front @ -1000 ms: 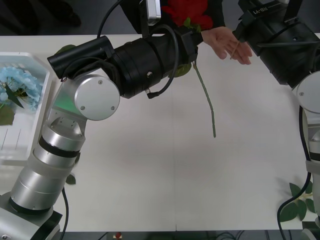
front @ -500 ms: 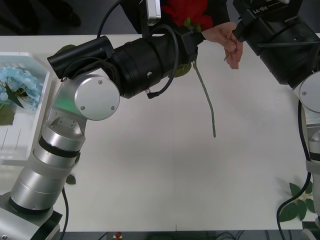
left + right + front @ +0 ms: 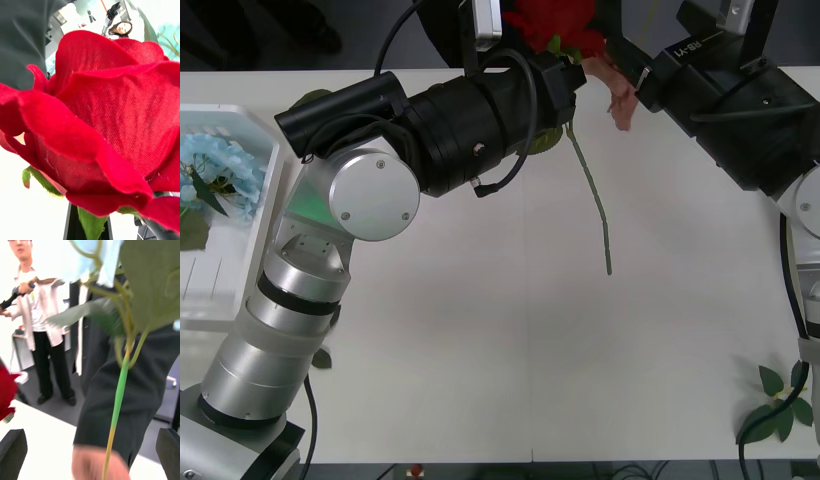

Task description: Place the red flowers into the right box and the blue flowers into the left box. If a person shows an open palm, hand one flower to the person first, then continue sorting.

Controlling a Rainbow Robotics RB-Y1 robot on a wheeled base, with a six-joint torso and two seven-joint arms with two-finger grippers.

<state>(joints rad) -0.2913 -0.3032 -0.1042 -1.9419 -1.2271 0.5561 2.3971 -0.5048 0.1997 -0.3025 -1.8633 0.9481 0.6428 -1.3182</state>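
My left gripper (image 3: 565, 72) holds a red flower at the table's far edge. Its bloom (image 3: 555, 25) is up by the wrist and its green stem (image 3: 595, 205) trails down toward me. Close up, the red bloom (image 3: 105, 123) sits right in front of the left wrist camera. My right gripper (image 3: 90, 455) is open, fingers (image 3: 13, 453) apart. Between them runs the stem of a blue flower (image 3: 118, 401), and the person's hand (image 3: 99, 465) grips it low down. That hand (image 3: 620, 88) is curled beside my right wrist (image 3: 720, 90). More blue flowers (image 3: 215, 170) lie in the left box (image 3: 235, 290). The right box is out of view.
Loose green leaf sprigs lie at the front right corner (image 3: 780, 410) and beside my left arm's base (image 3: 320, 357). A green leaf (image 3: 310, 100) peeks out behind the left arm. The person in dark clothing (image 3: 146, 397) stands right at the far edge.
The person's flat open hand has moved left and curled shut on the blue flower's stem. My right arm has shifted left with it. The left arm and the rose have stayed still.
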